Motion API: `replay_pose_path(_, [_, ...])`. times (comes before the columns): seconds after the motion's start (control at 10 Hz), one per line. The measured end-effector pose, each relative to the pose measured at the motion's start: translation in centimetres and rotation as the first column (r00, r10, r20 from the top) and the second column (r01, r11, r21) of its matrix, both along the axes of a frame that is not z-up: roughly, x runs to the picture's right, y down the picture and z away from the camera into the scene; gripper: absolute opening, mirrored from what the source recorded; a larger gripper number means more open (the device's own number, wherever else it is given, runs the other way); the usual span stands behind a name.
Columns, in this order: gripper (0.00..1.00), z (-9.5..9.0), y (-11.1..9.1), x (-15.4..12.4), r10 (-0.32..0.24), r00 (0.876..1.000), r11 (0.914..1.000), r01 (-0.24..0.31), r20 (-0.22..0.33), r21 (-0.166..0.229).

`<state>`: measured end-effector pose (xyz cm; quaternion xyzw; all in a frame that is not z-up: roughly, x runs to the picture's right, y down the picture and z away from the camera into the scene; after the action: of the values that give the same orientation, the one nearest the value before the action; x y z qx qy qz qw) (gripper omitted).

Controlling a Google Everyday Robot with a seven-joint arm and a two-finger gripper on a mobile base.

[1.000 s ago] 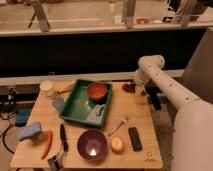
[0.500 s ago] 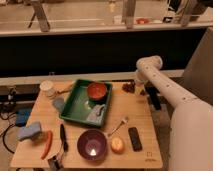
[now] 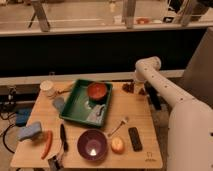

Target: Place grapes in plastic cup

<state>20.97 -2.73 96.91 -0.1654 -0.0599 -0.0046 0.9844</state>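
The grapes [image 3: 128, 88], a small dark reddish lump, lie on the wooden table [image 3: 145, 112] near its back right edge. My gripper [image 3: 136, 88] hangs from the white arm [image 3: 150, 70] right beside the grapes, on their right side, and partly overlaps them; contact is unclear. The plastic cup [image 3: 48, 88], whitish and short, stands at the table's back left, far from the gripper across the green tray [image 3: 75, 107].
The tray holds a red-orange bowl [image 3: 97, 91] and a blue cloth [image 3: 98, 113]. At the front are a purple bowl [image 3: 92, 145], an orange fruit [image 3: 118, 145], a black remote [image 3: 135, 138] and a utensil [image 3: 119, 126]. A red pepper [image 3: 47, 143], knife [image 3: 63, 137] and blue sponge [image 3: 30, 131] lie front left.
The arm has barely moved and the gripper is still open beside the grapes. The grapes and the other objects have not moved.
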Motion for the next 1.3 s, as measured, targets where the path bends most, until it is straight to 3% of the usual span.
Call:
replay_pose_path(0.5, [0.80, 1.5, 0.9, -0.3, 0.017, 0.997, 0.9998, -0.017, 0.076, -0.006])
replay_pose_path(1.1, [0.79, 3.8, 1.5, -0.1, 0.034, 0.998, 0.9994, -0.034, 0.047, 0.000])
replay_pose_path(1.2, [0.74, 4.2, 1.6, -0.3, 0.034, 0.997, 0.9994, -0.034, 0.070, -0.006])
replay_pose_path(1.3, [0.62, 4.5, 1.8, -0.2, 0.037, 0.994, 0.9993, -0.036, 0.102, -0.014])
